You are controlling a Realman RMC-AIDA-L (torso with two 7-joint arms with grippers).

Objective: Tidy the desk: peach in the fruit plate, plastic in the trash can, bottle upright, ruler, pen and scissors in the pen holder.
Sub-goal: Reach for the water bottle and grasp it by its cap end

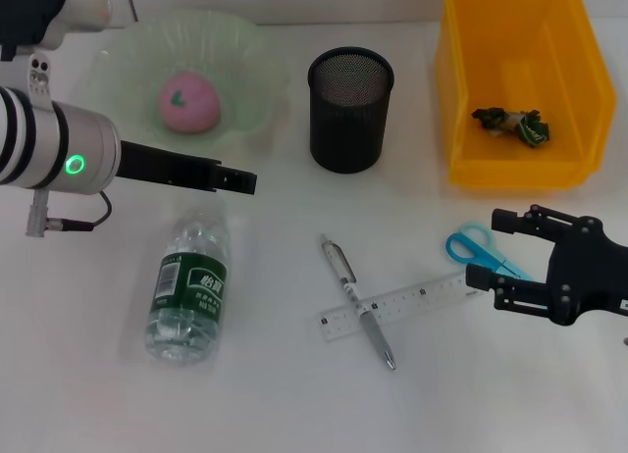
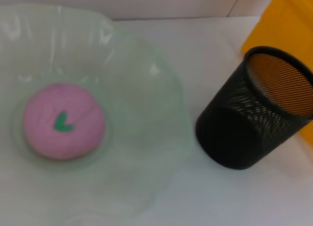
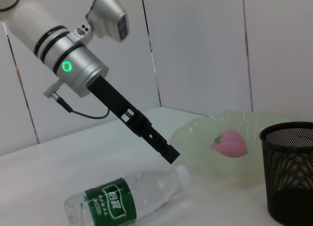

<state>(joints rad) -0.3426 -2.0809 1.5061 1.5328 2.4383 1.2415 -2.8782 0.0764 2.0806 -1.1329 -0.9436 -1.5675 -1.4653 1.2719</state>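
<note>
Resting peach (image 1: 190, 102) in fruit plate (image 1: 245, 61)

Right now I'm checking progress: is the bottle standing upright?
No, the bottle lies on its side on the table, below the left hand.

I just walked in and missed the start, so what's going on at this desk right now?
A two-armed robot is tidying up. The peach already sits in the green fruit plate and crumpled plastic lies in the yellow bin. The left tool hovers above the cap end of the water bottle, which lies on its side. The right tool is open over the blue scissors. Pen and ruler lie crossed, outside the empty mesh pen holder.
</note>
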